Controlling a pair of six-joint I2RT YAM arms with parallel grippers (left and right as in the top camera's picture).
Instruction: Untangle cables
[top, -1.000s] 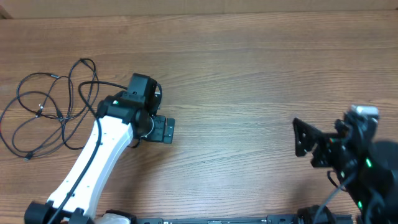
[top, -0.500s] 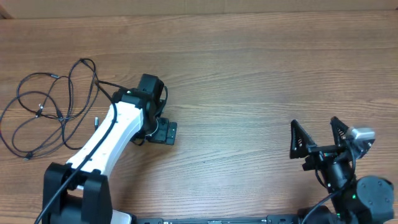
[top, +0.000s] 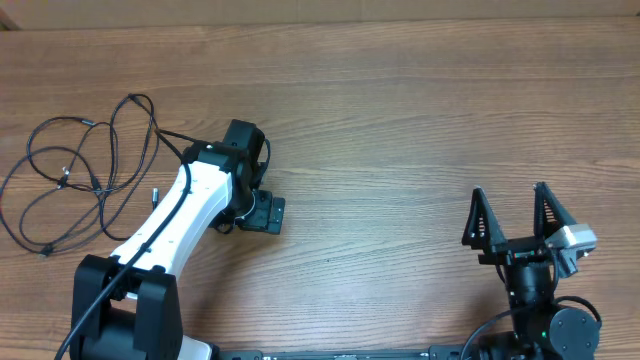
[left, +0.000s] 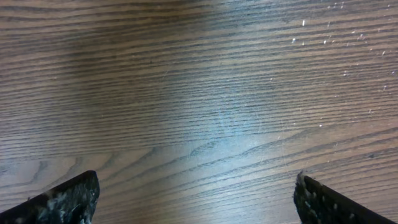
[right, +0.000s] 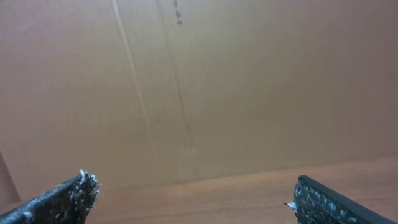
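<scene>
Since a second ago we swung our right pincer (top: 509, 190) level, released; cables (top: 100, 190) lay left of our released left pincer (left: 196, 199), the nearer one.

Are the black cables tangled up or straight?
Tangled: the cables lie in loose loops crossing one another on the table, and nothing is holding them.

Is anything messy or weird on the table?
Yes. The cables on the left part of the table lie in a messy heap of loops that cross over each other. The left gripper and the right gripper are both open and hold nothing. Nothing looks broken or spilled.
</scene>
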